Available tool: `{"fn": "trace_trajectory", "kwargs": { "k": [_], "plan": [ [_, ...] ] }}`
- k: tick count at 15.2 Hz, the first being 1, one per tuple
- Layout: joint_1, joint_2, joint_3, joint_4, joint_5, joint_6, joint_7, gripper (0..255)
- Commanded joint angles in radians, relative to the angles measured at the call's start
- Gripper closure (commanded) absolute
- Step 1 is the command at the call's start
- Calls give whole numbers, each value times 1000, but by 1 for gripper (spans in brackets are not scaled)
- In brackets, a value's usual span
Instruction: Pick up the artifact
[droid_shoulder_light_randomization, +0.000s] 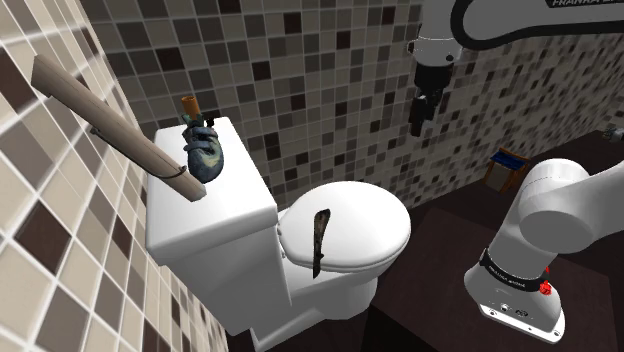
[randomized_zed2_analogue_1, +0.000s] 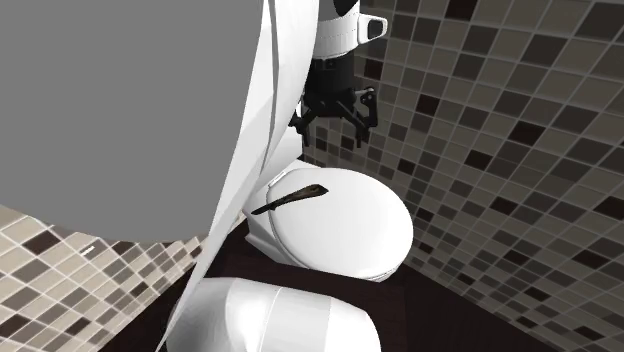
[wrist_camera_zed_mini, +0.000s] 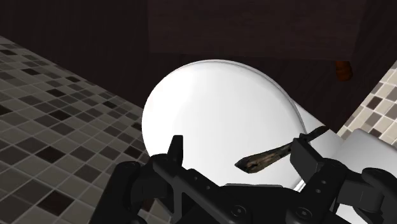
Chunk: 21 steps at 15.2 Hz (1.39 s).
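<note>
Wrist view had the black gripper hanging with its fingers spread wide above the closed white toilet lid. On that lid lay the artifact, a slim, dark, blade-like piece, well below the fingers and untouched. Behind the lid, on the white tank, sat a lumpy bluish-grey object, close to the tiled wall.

The toilet lid, centre frame, carries a slender dark artifact. Upper left, the tank top bears a blue-grey object.
</note>
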Motion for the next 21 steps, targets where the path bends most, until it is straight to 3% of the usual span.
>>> {"fn": "trace_trajectory", "kwargs": {
  "k": [1, 11, 17, 21],
  "plan": [
    [0, 0, 0, 0, 0, 0, 0, 0],
    [-14, 107, 155, -220, 119, 347, 347, 0],
    [-35, 288, 263, -266, 164, 592, 559, 0],
    [-68, 450, 338, -255, 156, 755, 715, 0]
  ]
}}
